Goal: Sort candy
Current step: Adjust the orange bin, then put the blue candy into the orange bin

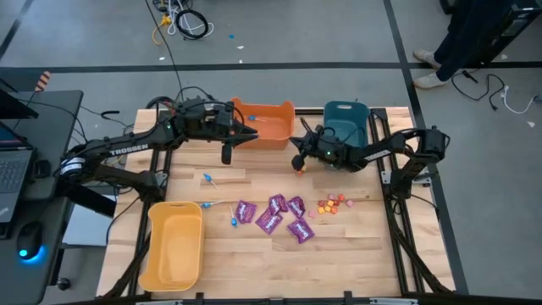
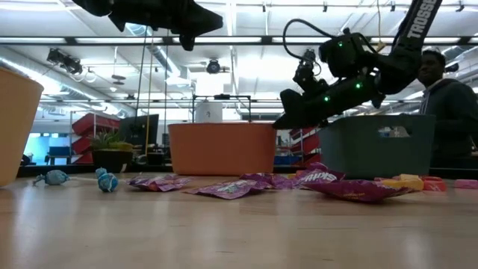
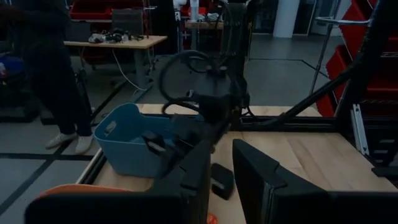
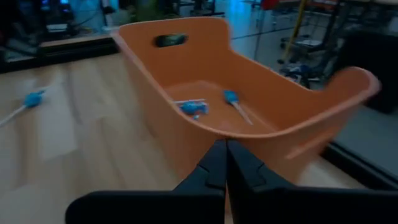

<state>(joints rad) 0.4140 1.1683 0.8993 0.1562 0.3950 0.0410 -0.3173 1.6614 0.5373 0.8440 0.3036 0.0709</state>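
High view: candy [image 1: 284, 213] close to right tool [image 1: 298, 161], fingers together.

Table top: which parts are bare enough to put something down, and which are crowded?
Bare wood runs along the table's near edge, right of the yellow bin, below the purple packets. Another bare patch lies right of the small orange pieces. Crowded: the middle band of lollipops, packets and pieces, and the back by the orange bin and teal bin.

The light wooden plank table [image 1: 339, 254] carries an orange plastic bin [image 1: 264, 124], a teal plastic bin [image 1: 346, 121] and a yellow plastic bin [image 1: 174, 245]. On it lie shiny purple flat packets [image 1: 279, 216], blue-wrapped lollipops [image 1: 208, 180] and tiny orange, red and pink pieces [image 1: 333, 203].
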